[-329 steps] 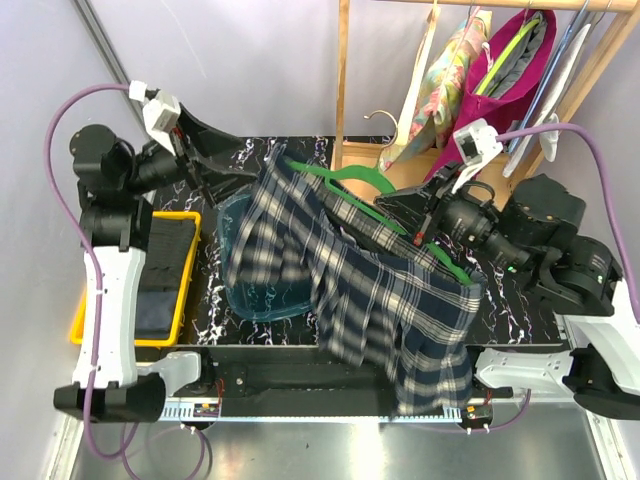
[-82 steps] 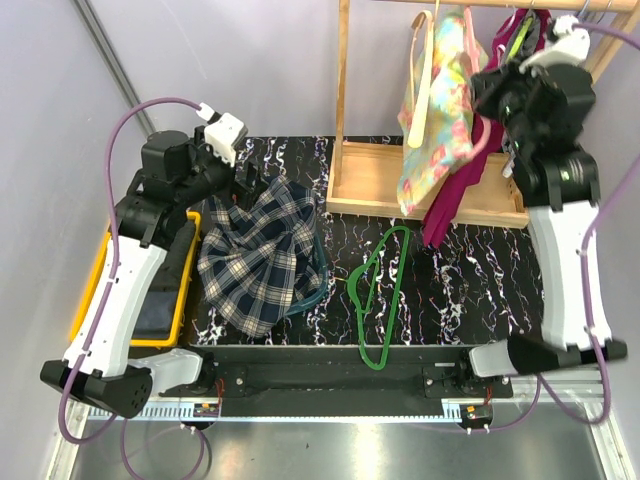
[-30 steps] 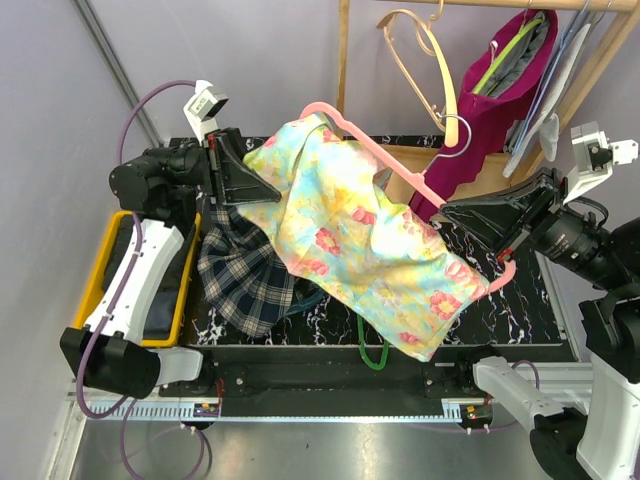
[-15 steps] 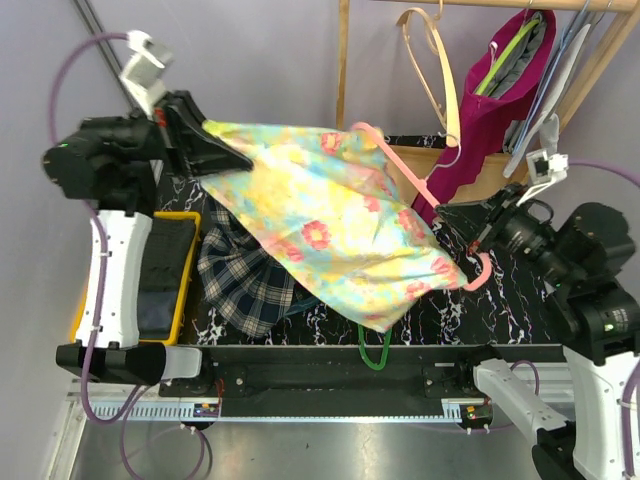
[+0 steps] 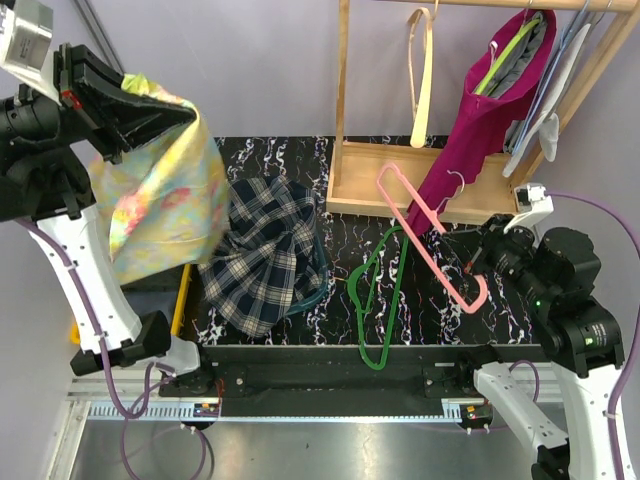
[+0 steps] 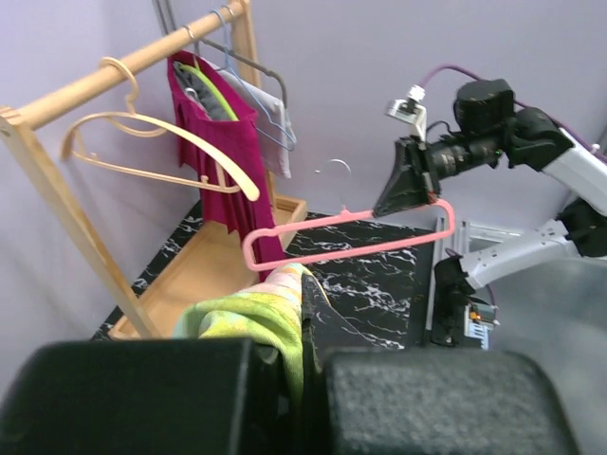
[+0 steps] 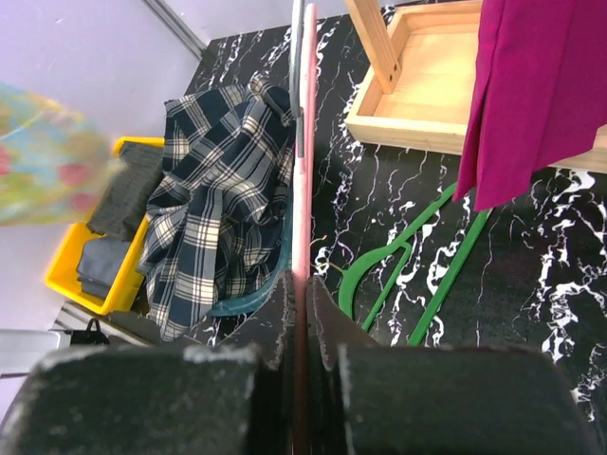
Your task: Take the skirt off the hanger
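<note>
The navy plaid pleated skirt (image 5: 265,255) lies heaped beside the thin green plastic hanger (image 5: 380,300), apparently free of it. The left gripper (image 5: 170,112) pinches the floral yellow-pink garment (image 5: 160,200), the right gripper (image 5: 480,262) the pink hanger (image 5: 430,240): park both well clear of the skirt.

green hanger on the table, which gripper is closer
Right. The right gripper, clamping the pink hanger, is just right of the green hanger; the left gripper is raised far left, holding the floral garment.
</note>
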`<state>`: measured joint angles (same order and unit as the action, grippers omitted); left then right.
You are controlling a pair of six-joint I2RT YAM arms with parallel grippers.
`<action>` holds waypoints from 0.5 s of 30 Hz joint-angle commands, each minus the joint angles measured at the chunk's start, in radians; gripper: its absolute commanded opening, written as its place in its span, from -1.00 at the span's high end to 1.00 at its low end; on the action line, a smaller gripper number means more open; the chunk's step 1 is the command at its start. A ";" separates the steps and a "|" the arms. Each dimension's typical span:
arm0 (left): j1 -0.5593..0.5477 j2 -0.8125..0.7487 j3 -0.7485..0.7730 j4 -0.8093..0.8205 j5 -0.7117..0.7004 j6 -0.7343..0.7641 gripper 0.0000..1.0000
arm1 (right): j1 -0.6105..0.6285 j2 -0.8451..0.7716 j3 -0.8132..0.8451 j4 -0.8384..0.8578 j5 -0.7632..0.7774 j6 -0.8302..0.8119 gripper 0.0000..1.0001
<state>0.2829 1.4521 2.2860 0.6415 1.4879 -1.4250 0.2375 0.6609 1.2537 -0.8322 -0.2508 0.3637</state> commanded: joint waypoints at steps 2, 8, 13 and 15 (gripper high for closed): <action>0.007 0.056 0.043 -0.131 -0.147 0.096 1.00 | -0.003 -0.015 -0.066 0.028 -0.073 0.032 1.00; -0.002 -0.002 -0.152 -0.088 -0.193 0.179 1.00 | -0.001 -0.006 -0.219 0.116 -0.116 0.121 1.00; -0.060 -0.036 -0.290 -0.285 -0.216 0.414 1.00 | -0.001 0.022 -0.326 0.223 -0.122 0.158 1.00; -0.089 -0.059 -0.383 -0.337 -0.213 0.494 1.00 | -0.003 0.046 -0.353 0.251 -0.122 0.156 1.00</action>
<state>0.2420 1.4620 1.9999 0.4301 1.3357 -1.1397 0.2375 0.6815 0.9298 -0.7284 -0.3447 0.4835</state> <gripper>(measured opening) 0.012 0.033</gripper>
